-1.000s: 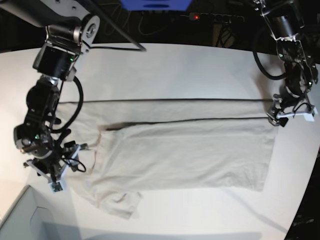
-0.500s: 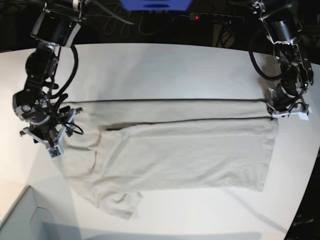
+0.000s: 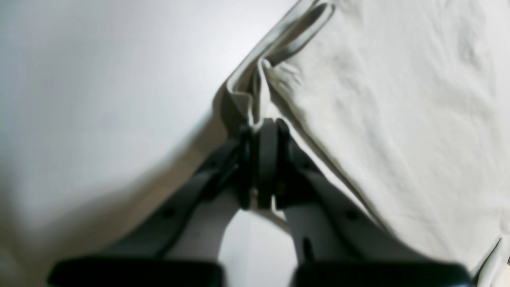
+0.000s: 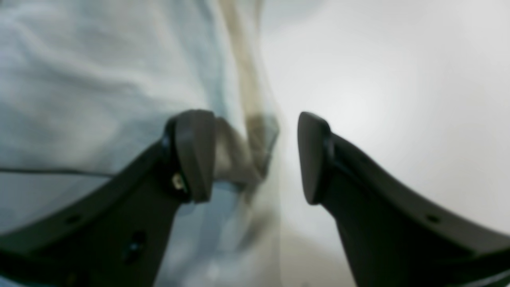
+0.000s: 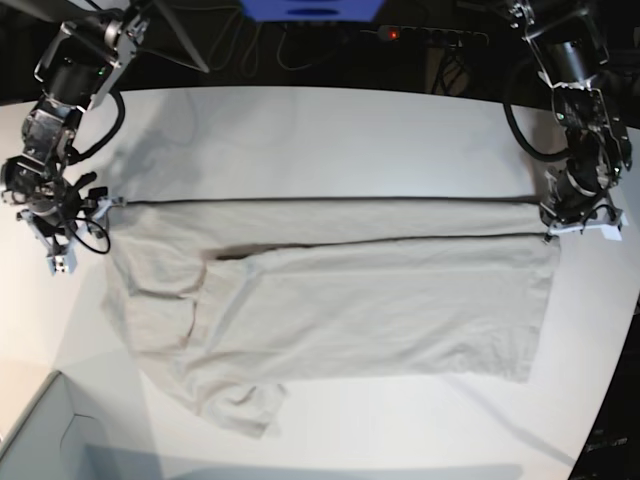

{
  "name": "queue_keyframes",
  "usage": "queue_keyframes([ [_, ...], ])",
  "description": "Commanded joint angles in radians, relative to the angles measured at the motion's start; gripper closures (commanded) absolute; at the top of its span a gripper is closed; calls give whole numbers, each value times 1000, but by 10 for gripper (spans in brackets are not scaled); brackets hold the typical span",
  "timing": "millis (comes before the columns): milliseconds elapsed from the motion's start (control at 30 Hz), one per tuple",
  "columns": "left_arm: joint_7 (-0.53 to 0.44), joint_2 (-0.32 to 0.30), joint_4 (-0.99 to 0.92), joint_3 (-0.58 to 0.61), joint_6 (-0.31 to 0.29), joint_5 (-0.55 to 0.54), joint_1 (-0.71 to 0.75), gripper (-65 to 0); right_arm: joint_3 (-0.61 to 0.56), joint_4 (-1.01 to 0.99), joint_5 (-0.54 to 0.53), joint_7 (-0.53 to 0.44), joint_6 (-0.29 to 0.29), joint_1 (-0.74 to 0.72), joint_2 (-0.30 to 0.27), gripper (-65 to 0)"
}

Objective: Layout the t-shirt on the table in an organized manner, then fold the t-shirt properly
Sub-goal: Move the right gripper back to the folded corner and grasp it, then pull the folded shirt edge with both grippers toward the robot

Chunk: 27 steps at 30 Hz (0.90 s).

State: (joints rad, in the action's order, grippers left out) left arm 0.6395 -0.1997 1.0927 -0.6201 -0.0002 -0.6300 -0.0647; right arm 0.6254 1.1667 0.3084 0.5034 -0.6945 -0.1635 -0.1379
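The light grey-beige t-shirt [image 5: 380, 300] lies on the white table [image 5: 330, 130], folded lengthwise, with one sleeve bunched at the front left. At the shirt's far right corner, my left gripper [image 5: 556, 226] is shut. The left wrist view shows that left gripper [image 3: 259, 127] pinching a folded hem edge of the t-shirt [image 3: 398, 99]. My right gripper [image 5: 82, 236] is at the shirt's far left corner. In the right wrist view the right gripper [image 4: 251, 159] is open, and the blurred edge of the t-shirt [image 4: 99, 79] passes between its fingers.
A pale box corner [image 5: 40, 440] sits at the front left. A power strip [image 5: 430, 35] with a red light lies behind the table's far edge. The table's curved edge [image 5: 625, 330] runs close past the shirt on the right.
My left gripper has shut on the shirt's right corner. The right arm has moved from the front left toward the far side, along the shirt's left edge, still open.
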Motion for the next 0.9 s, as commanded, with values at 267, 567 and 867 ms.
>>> queue_keyframes([
  [267,-13,-17,22,-2,-5,-4,-13,0,-8,-15,-13,-32,-4,28,-12,-206],
  [567,-11,-17,79,-2,-5,-9,7,0,-2,63,-13,-22,-4,48,-13,0],
  [867,127,-36,260,-8,-4,-9,-27,0,-78,391,-13,177,-4,2,-15,0],
])
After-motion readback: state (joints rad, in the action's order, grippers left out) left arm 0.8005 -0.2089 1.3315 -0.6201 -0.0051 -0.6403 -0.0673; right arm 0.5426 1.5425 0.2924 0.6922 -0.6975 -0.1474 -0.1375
